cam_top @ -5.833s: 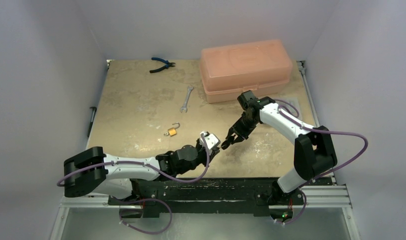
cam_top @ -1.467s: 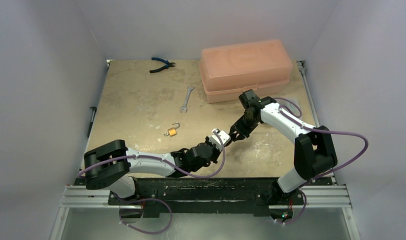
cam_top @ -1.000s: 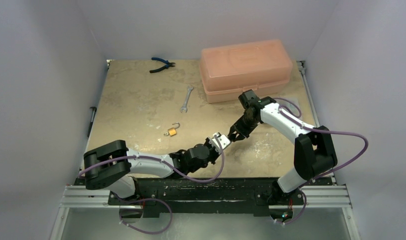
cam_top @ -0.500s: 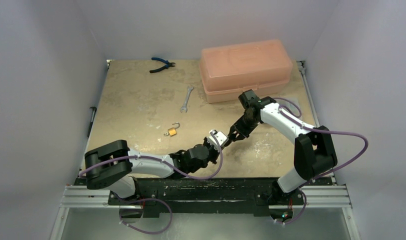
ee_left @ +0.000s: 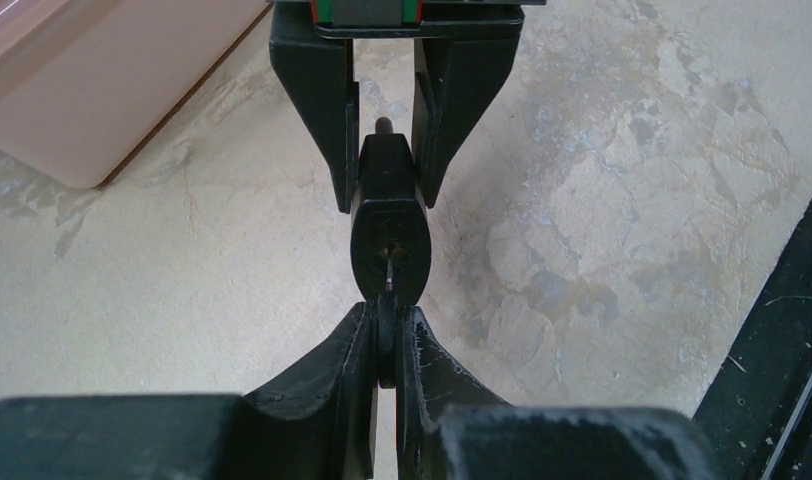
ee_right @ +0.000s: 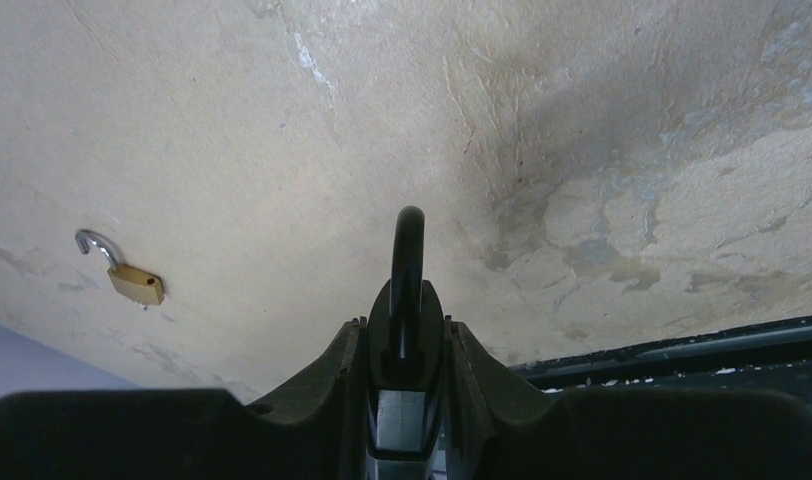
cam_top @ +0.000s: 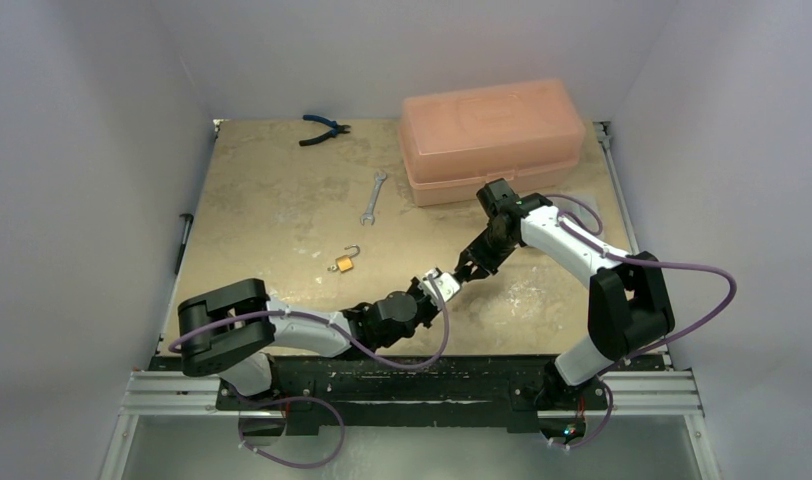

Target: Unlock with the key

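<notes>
A black padlock [ee_left: 388, 215] hangs above the table, my right gripper [ee_right: 406, 335] shut on its body, its shackle [ee_right: 408, 255] pointing away from that wrist. In the left wrist view the right fingers [ee_left: 327, 130] clamp the padlock's sides. My left gripper [ee_left: 386, 318] is shut on a dark-headed key [ee_left: 386, 345]. The key's thin metal blade [ee_left: 390, 277] meets the keyhole in the padlock's bottom face. From above, both grippers meet tip to tip [cam_top: 452, 280] near the table's front middle.
A small brass padlock [cam_top: 345, 263] with its shackle open lies on the table to the left of the grippers. Farther back are a wrench [cam_top: 373, 197], blue-handled pliers [cam_top: 324, 128] and a pink plastic box [cam_top: 492, 135]. The table's dark front rail [ee_left: 782, 330] runs close by.
The left arm has shifted slightly, its elbow and wrist moving a little while the key stays at the padlock. The right arm holds still.
</notes>
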### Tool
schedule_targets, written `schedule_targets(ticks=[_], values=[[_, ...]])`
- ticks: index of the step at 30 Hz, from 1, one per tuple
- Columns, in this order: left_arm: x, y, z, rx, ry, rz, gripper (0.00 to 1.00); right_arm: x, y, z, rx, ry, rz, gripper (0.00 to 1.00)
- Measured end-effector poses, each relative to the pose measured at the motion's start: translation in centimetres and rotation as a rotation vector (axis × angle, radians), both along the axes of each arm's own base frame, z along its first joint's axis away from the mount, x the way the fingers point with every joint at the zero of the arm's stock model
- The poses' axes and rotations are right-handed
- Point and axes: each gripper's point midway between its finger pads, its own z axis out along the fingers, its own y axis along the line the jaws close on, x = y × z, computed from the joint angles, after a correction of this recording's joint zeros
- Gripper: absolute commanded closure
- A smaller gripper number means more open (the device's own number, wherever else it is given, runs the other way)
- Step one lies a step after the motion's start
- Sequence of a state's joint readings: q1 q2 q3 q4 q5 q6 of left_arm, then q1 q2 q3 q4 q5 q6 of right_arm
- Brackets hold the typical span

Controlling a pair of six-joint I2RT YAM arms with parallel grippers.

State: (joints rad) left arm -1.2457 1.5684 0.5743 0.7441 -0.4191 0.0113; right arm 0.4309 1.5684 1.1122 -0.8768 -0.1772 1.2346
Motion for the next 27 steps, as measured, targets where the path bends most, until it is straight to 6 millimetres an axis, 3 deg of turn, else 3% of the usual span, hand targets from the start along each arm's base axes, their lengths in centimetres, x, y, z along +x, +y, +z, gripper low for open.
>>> schedule_targets(ticks=[11,27], values=[[0.26,-0.83,-0.03,-0.195,0.211,0.114,1.00,0.06,-0.22,-0.07,-0.010,-0.001,-0.005,1.00],[0.65,-0.48,-0.10,-0.048,0.071,0.041,1.00,0.15,0.02,0.07,0.003,-0.005,-0.006,1.00]])
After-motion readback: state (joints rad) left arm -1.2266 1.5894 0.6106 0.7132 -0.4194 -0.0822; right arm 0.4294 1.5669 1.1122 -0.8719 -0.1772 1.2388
